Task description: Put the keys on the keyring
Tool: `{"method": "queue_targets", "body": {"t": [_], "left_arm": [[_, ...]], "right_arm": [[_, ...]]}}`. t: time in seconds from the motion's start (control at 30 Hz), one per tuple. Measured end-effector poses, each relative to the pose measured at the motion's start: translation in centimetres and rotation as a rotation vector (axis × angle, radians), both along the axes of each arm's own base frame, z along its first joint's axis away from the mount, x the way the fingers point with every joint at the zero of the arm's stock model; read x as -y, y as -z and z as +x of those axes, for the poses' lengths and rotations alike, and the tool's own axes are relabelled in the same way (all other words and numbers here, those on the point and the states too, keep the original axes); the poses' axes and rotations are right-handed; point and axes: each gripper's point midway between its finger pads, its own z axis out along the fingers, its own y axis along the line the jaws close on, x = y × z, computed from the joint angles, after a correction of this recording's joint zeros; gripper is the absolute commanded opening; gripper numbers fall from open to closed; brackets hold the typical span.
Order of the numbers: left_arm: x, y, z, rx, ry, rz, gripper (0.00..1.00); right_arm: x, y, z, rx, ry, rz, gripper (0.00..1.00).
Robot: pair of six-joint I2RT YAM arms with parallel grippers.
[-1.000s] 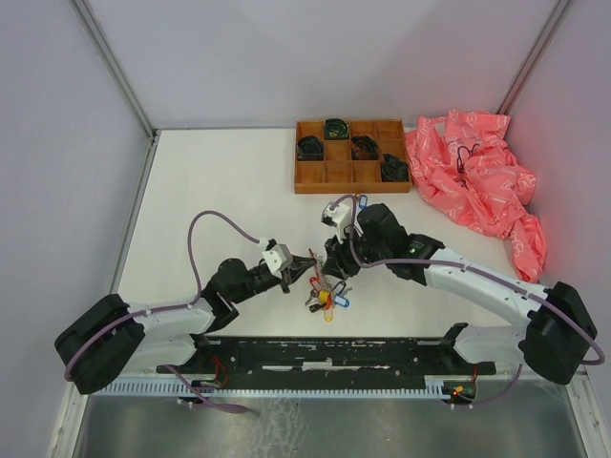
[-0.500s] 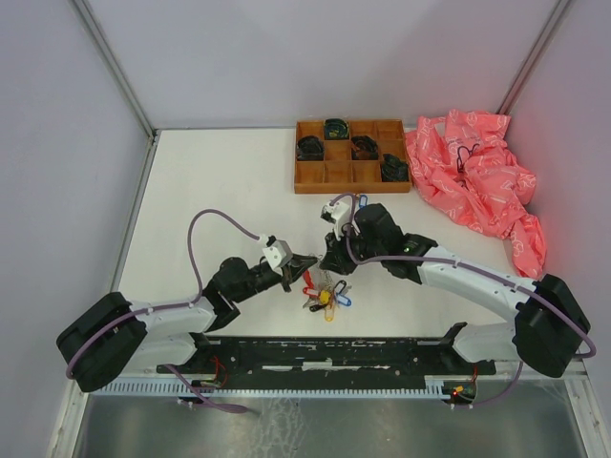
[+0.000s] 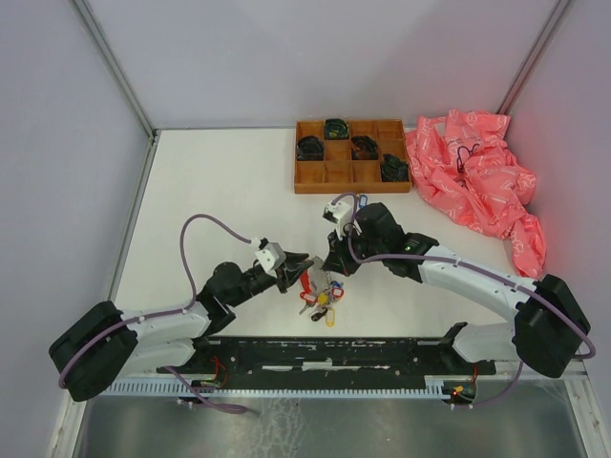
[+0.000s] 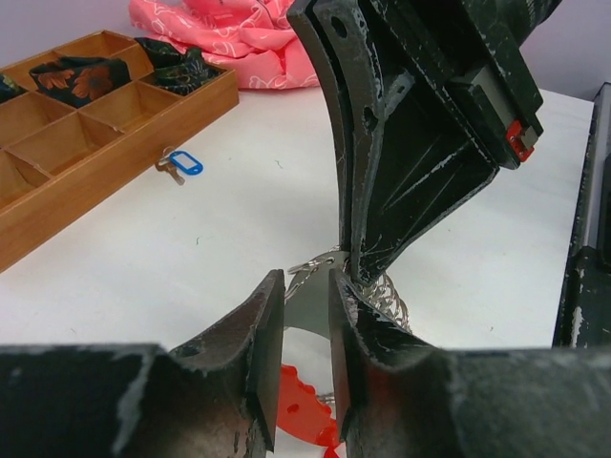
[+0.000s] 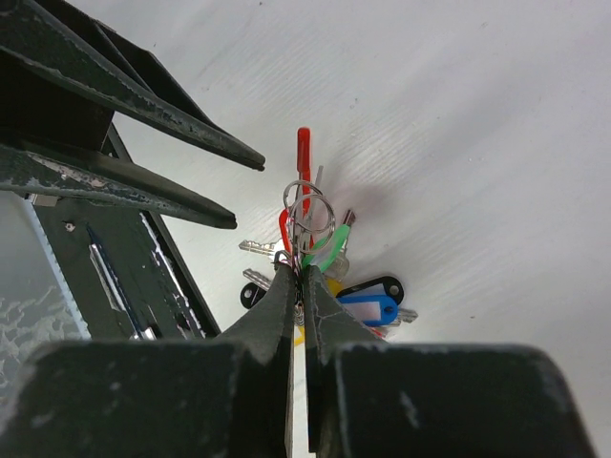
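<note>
Near edge of counter, centre: your right gripper (image 5: 298, 272) pinched tight on keyring (image 5: 307, 203), keys (image 5: 368, 307) with green, blue and black tags bunched under it. Your left gripper (image 4: 305, 279) faces it, jaws parted slightly and empty, tips just short of ring wire. Loose blue-tagged key (image 4: 181, 164) lies well apart toward far edge, just beside wooden tray (image 3: 327, 173).
</note>
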Motion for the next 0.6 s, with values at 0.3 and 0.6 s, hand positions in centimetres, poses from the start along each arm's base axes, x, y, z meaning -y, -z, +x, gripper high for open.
{"method": "queue_targets", "body": {"t": [0.3,0.6], "left_arm": [[0.32,0.43,0.00,-0.159,-0.019,-0.094,0.35],[0.87,1.10,0.12,-0.429,-0.057,-0.256,0.36]], "right_arm": [[0.03,-0.07,0.30,0.006,0.016,-0.001,0.05],[-0.63,-0.95,0.88,0.031,0.024,0.040,0.07]]}}
